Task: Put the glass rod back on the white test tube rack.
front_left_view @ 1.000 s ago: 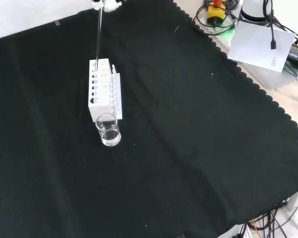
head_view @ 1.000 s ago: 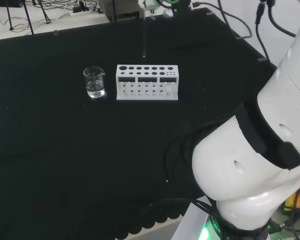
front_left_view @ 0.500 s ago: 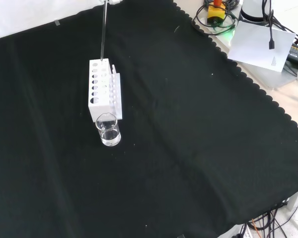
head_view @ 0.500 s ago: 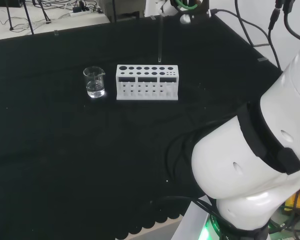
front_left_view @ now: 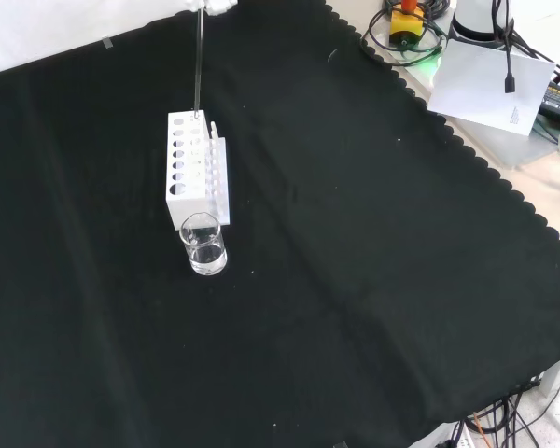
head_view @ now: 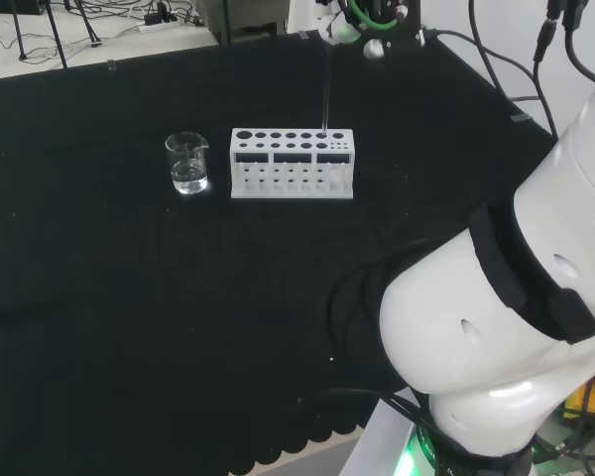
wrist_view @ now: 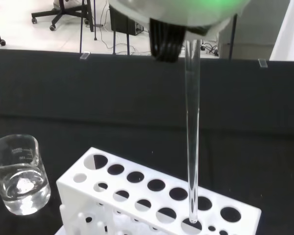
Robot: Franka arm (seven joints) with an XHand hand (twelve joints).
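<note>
Nearly there, by the look of it: the glass rod [wrist_view: 192, 147] hangs upright over the white rack [head_view: 292, 164], and in the wrist view its lower tip sits right at the mouth of a hole in the nearer row, second from the end away from the beaker [wrist_view: 18, 175]. In the head view the rod [head_view: 325, 89] comes down to the back row of holes near the rack's right end; in the front view it [front_left_view: 198, 65] meets the far end of the rack [front_left_view: 194, 170]. Whether the tip has gone into the hole or only rests at its rim is hard to tell. The hand [head_view: 347, 22] sits at the top edge of the head view and, as a small white part [front_left_view: 215, 6], at the top of the front view, carrying the rod by its upper end; how its fingers close on the rod I cannot tell from these views. What seems left is to lower the rod through the hole until the rack carries it, then let go and lift clear. The beaker, with a little clear liquid, stands just beside the rack's opposite end on the black worktop [front_left_view: 373, 280], well away from the rod's path. Nothing stands in the way.
</note>
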